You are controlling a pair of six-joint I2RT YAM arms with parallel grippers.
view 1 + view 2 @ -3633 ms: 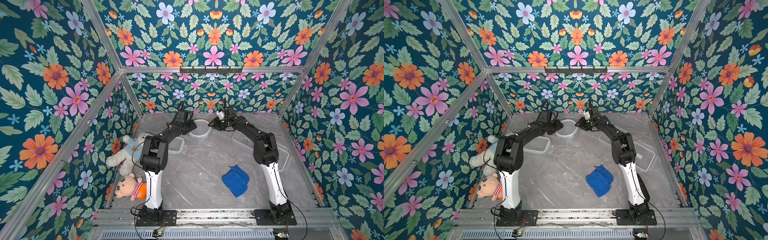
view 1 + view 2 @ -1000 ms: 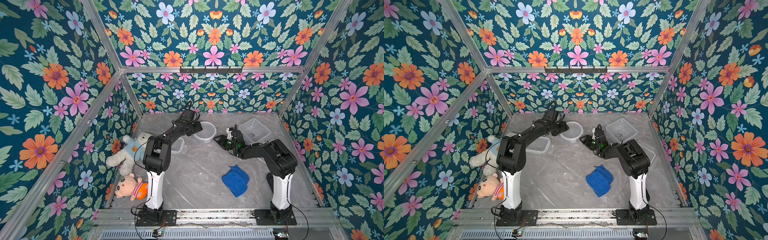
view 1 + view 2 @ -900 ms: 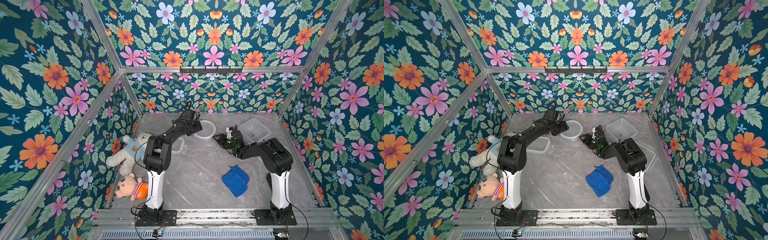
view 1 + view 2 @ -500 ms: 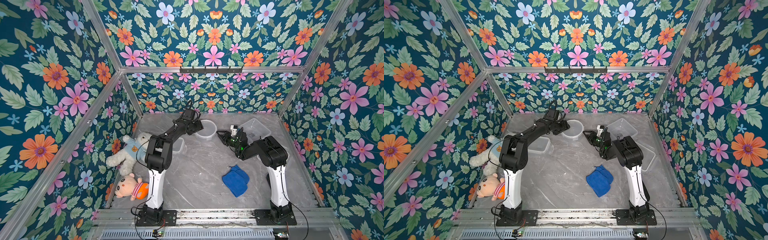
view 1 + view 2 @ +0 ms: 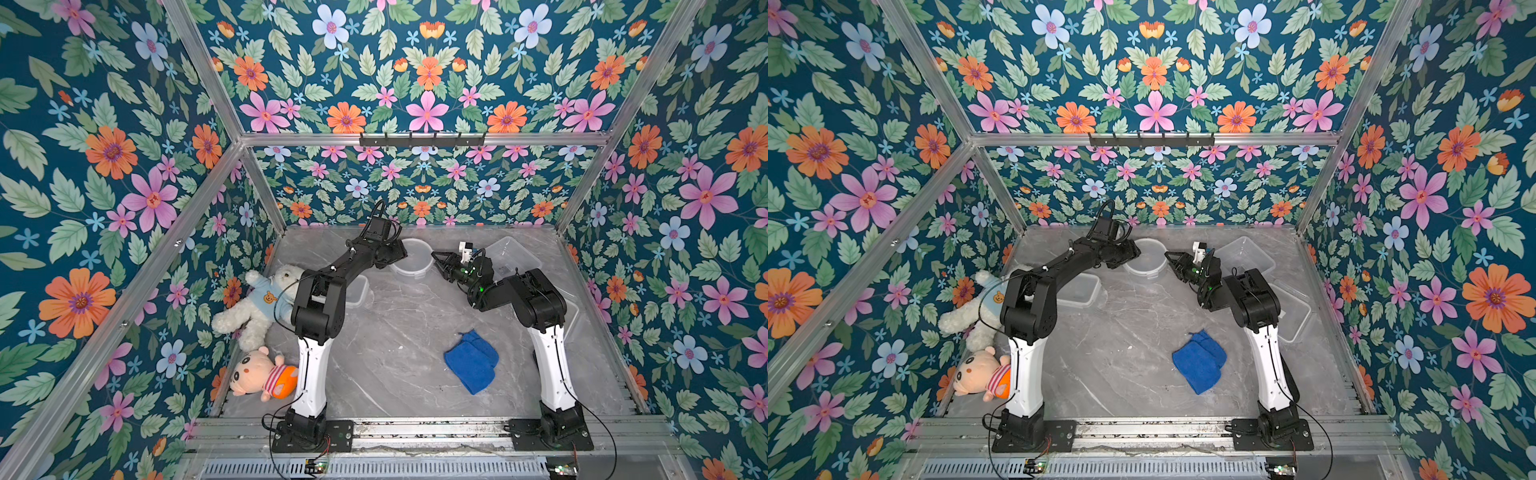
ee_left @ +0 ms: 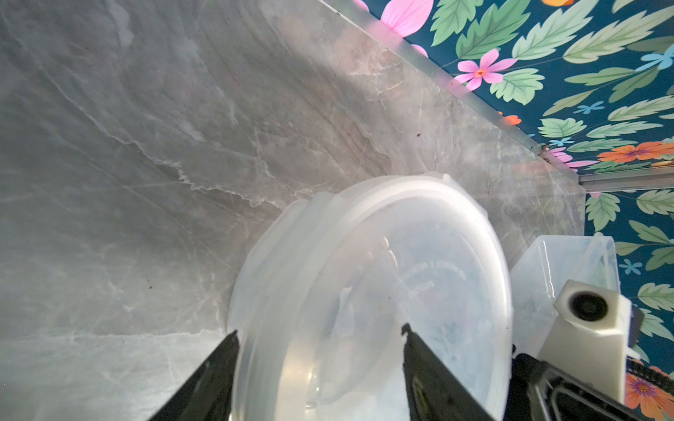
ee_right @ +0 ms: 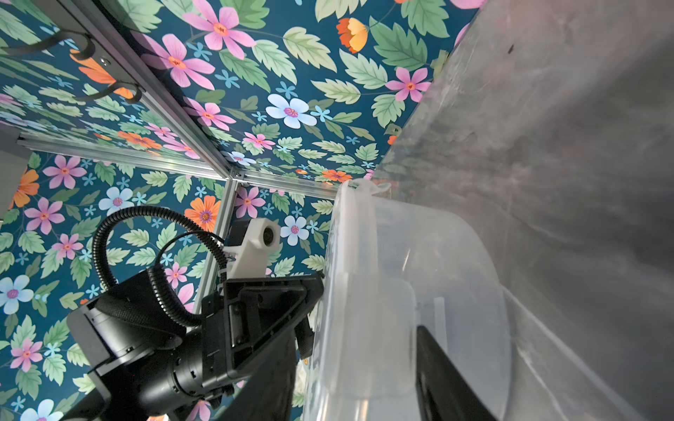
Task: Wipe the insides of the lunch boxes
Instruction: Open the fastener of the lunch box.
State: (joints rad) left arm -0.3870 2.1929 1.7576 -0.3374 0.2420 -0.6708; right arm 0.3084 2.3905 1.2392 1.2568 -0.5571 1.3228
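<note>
Grippers flank the round tub [image 5: 411,268] in both top views, back centre of the marble table [image 5: 395,332]: left gripper [image 5: 400,254] at its left rim, right gripper [image 5: 437,259] at its right rim. Just behind the right arm [image 5: 536,299] sits the square tub [image 5: 515,253]; rectangular tub [image 5: 359,291] partly hidden by the left arm [image 5: 320,299]; blue cloth [image 5: 471,365] well apart. Left wrist: jaws wide, straddling the round tub [image 6: 383,273] wall, not clamped. Right wrist: both fingers outside the tub, jaws parted, no grip.
</note>
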